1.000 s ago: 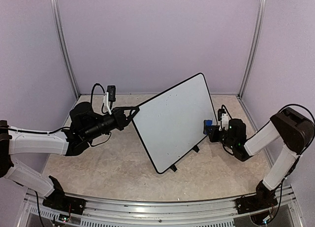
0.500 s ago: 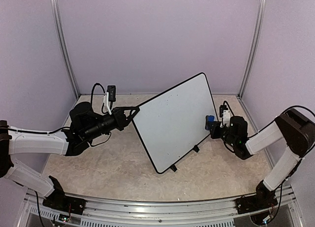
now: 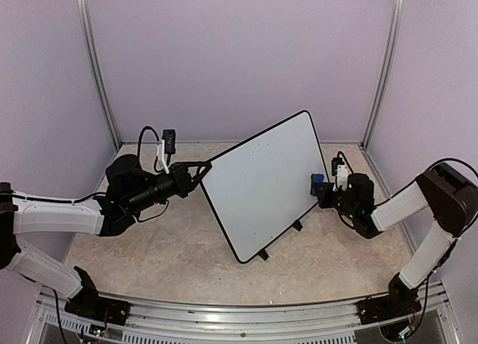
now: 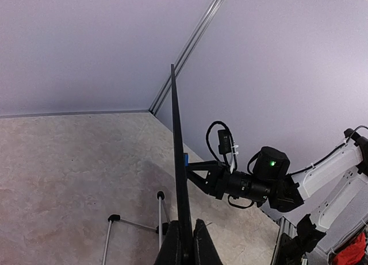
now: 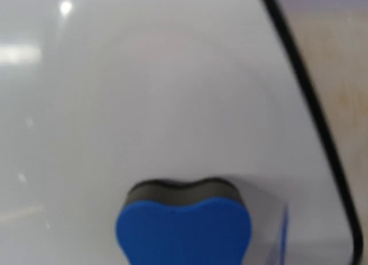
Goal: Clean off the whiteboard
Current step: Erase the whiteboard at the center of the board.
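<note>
The left arm (image 3: 60,213) reaches low and almost straight toward the middle. Its left gripper (image 3: 200,169) is pinched tight on the side edge of the whiteboard (image 3: 261,183), which stands tilted just ahead of those fingers, between the two grippers. The right arm (image 3: 396,206) is folded at the elbow, with the forearm pointing inward. The right gripper (image 3: 323,189) clasps the eraser (image 5: 183,230), whose dark face presses on the board near its rim. There are one whiteboard, one eraser and two arms.
</note>
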`<action>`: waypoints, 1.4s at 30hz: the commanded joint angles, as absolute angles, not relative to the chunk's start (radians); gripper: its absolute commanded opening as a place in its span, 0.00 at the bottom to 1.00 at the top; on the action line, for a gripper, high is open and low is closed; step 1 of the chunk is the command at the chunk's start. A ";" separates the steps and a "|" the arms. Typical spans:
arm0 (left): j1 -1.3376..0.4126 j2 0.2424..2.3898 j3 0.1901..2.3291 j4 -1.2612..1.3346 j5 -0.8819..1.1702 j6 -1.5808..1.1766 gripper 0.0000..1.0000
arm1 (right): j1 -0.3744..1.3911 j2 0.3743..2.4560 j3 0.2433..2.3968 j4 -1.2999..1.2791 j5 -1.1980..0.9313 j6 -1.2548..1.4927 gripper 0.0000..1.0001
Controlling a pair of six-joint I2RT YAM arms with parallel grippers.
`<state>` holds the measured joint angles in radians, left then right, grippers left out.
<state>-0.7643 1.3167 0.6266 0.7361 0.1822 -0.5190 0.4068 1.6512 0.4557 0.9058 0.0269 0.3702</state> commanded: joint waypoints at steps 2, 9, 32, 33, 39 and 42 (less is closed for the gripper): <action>-0.792 1.335 0.588 0.621 0.353 -0.431 0.00 | 0.365 1.604 0.529 0.923 0.003 0.359 0.24; -0.792 1.334 0.588 0.621 0.354 -0.430 0.00 | 0.348 1.704 0.466 1.072 -0.074 0.449 0.23; -0.790 1.338 0.589 0.620 0.353 -0.429 0.00 | 0.314 1.655 0.533 0.998 -0.057 0.426 0.23; -0.790 1.338 0.589 0.619 0.353 -0.429 0.00 | 0.312 1.658 0.532 0.998 -0.059 0.425 0.23; -0.790 1.335 0.588 0.620 0.355 -0.430 0.00 | 0.311 1.736 0.440 1.105 -0.074 0.457 0.23; -0.792 1.333 0.588 0.620 0.356 -0.430 0.00 | 0.312 1.780 0.386 1.180 -0.084 0.481 0.23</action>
<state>-0.7643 1.3159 0.6266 0.7399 0.1955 -0.5079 0.3202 1.7142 0.4553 1.1175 -0.0681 0.4549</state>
